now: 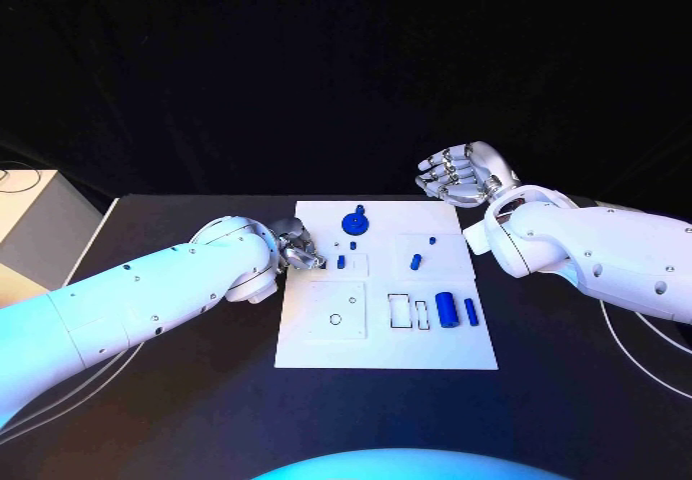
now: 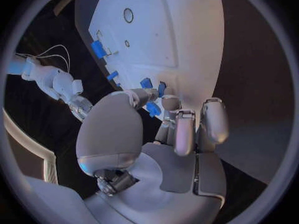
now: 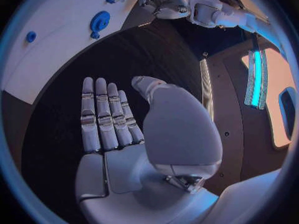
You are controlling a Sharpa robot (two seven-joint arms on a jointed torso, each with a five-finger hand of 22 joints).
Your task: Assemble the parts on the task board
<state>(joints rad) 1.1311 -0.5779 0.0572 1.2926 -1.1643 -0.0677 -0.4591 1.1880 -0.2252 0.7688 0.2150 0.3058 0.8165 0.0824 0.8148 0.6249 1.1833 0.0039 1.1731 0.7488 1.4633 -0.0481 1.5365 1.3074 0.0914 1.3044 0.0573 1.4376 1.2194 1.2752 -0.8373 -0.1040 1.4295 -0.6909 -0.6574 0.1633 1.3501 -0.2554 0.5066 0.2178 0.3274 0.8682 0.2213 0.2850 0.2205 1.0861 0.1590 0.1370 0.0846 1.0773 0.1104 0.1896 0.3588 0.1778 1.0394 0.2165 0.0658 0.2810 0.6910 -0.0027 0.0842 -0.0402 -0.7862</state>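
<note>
Hidden and cut-off parts at the board

The left hand (image 1: 294, 245) covers the left edge of the white board (image 1: 387, 345) in the head view — whatever lies under its fingers there is hidden; in the left wrist view a small blue piece (image 2: 152, 109) sits at the fingertips (image 2: 169, 103), but whether it is pinched or merely touched cannot be told. The right arm's casing leaves the board's far right corner in view — small blue pegs (image 1: 415, 262) are too tiny to make out their shape.
</note>
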